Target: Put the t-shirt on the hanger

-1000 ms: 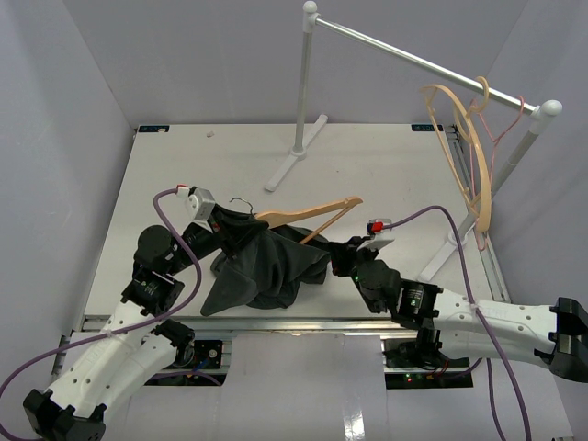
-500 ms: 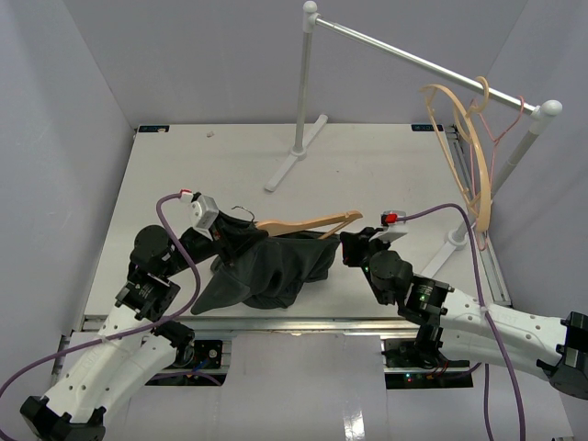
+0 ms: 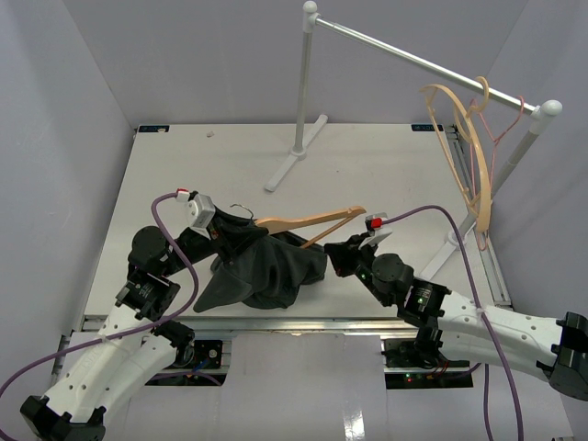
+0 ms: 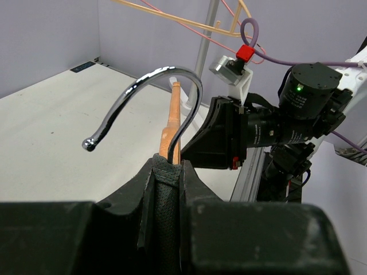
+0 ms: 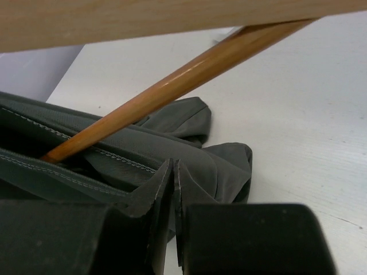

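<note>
1. The t-shirt (image 3: 266,271) lay bunched over the hook end of the hanger (image 3: 303,220). Soft and limp, it would likely sag unless taken by hem or collar.
2. The left gripper (image 4: 170,167) was clamped on the hanger's neck, just below the hook (image 4: 166,70).
3. The right gripper (image 5: 174,169), just beneath the hanger at the shirt's edge, was fully closed, and no cloth showed between its fingers.

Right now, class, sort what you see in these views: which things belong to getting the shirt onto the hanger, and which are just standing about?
Part of the job:
- t-shirt
- wooden hanger
- left gripper, at the hanger's hook
- right gripper, at the shirt's edge

Just standing about:
- clothes rail
- spare hangers hooked on the rail
</note>
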Controlling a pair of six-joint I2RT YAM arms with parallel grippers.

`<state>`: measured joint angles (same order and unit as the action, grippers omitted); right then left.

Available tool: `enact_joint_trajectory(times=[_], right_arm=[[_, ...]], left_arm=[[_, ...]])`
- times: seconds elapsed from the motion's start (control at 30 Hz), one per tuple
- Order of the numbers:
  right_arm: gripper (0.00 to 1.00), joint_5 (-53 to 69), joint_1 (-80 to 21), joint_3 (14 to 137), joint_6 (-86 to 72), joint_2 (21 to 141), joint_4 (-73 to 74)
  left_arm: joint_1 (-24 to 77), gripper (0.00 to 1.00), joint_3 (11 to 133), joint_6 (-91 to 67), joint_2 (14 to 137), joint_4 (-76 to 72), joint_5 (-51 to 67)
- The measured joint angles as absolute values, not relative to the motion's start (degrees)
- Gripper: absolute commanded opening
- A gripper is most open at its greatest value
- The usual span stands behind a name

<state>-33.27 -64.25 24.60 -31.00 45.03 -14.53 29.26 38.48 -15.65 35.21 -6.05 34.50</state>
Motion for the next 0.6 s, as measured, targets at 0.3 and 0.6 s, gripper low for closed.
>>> enact_joint_trajectory(times=[0.3, 0.6], right_arm=[[0.28, -26.87, -66.34, 24.52, -29.46, 49.84, -20.17], [0.39, -23.42, -67.74, 23.46, -27.02, 47.95, -24.25]], left_arm=[[29.26, 0.0, 38.46, -16.14, 35.58, -7.06, 34.42], [29.26, 0.0, 38.44, -16.07, 36.12, -7.33, 34.29]])
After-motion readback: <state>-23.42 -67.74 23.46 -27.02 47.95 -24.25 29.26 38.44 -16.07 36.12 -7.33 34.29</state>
